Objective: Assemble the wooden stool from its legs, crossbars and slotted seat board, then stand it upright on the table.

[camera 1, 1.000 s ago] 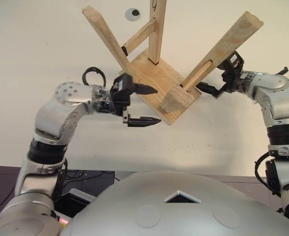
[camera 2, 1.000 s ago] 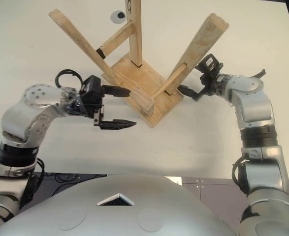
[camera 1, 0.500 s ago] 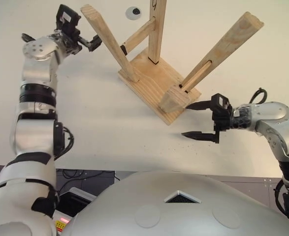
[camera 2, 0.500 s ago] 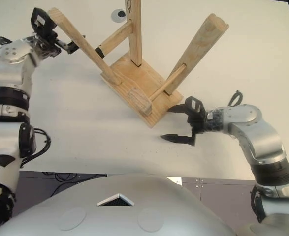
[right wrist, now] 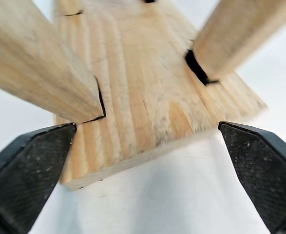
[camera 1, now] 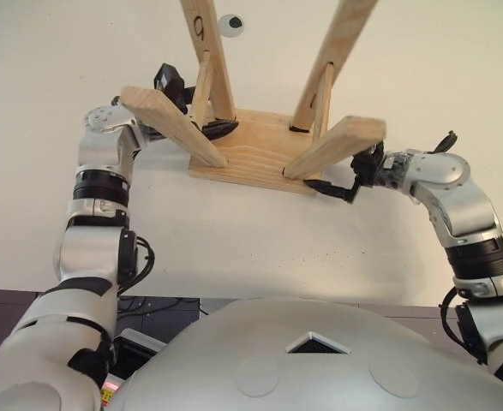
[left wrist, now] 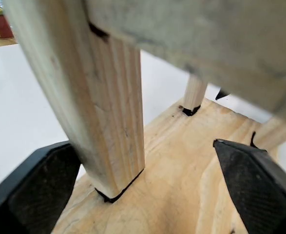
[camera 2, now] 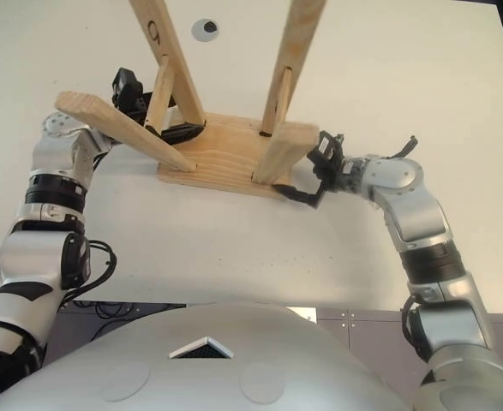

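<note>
Head view: the stool (camera 1: 264, 137) is upside down, its seat board (camera 1: 247, 163) flat on the counter (camera 1: 234, 231), with the left tool (camera 1: 215, 128) at its left end and the right tool (camera 1: 337, 178) at its right. Left wrist view: fingers (left wrist: 30, 190) spread around a leg (left wrist: 113, 122). Right wrist view: fingers (right wrist: 26, 170) spread, flanking the board's end.

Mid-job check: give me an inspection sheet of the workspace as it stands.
Surface: white table, a few dark specks.
Job's things: stool upside down; seat board flat on the table, legs pointing up, crossbars fitted between them.
Clutter: small round disc at the far side.
Hands: left hand open around a leg's base; right hand open astride the board's end.
Cables: black loop at the right wrist.
Surroundings: dark cables below the table's near edge.
</note>
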Action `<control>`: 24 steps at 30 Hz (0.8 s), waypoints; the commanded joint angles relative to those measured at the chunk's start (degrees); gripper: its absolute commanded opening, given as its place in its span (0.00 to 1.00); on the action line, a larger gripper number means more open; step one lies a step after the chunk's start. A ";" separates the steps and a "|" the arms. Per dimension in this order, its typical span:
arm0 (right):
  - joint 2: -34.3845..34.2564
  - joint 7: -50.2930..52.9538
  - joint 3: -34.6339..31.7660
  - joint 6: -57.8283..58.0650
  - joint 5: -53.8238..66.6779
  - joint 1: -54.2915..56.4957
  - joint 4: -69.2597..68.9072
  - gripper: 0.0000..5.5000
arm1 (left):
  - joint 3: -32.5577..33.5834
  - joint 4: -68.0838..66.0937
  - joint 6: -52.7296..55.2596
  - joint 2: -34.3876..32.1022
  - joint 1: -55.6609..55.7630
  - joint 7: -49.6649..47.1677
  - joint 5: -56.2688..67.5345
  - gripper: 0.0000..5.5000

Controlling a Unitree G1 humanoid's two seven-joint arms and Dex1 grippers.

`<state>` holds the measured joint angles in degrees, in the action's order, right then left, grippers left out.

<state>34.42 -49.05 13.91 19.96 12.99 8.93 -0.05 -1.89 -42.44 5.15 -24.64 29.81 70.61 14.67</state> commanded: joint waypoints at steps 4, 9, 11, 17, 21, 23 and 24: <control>3.10 -5.32 -1.29 -1.21 -0.49 1.46 -0.06 0.98 | 1.08 5.48 2.09 -2.87 -7.81 -5.14 -1.68 0.86; 3.48 -11.69 -4.47 1.00 5.62 1.01 -1.72 0.98 | 4.48 15.57 4.94 -7.04 -14.11 -4.68 1.54 0.86; 2.35 -12.76 -6.21 0.73 8.14 1.47 -0.28 0.98 | 5.35 18.63 3.73 -8.95 -16.86 -3.31 2.07 0.86; -0.82 -13.92 -8.69 -1.18 11.42 2.03 1.41 0.98 | 3.74 27.38 -10.72 -11.42 -24.75 0.86 0.24 0.86; -1.22 -15.27 -7.94 -0.93 11.78 2.48 0.99 0.84 | 1.89 32.84 -9.89 -9.16 -26.17 0.57 2.64 0.82; -1.02 -15.70 -7.63 -0.86 11.75 2.54 1.04 0.77 | 1.57 34.10 -8.81 -9.07 -26.38 0.46 3.47 0.75; -0.90 -15.94 -7.49 -0.79 11.67 2.47 1.00 0.75 | 1.46 34.44 -8.48 -9.11 -26.43 0.38 3.65 0.73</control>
<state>34.09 -64.58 5.85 18.91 24.68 10.44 1.21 -0.12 -9.19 -4.27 -33.32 3.91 71.29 17.82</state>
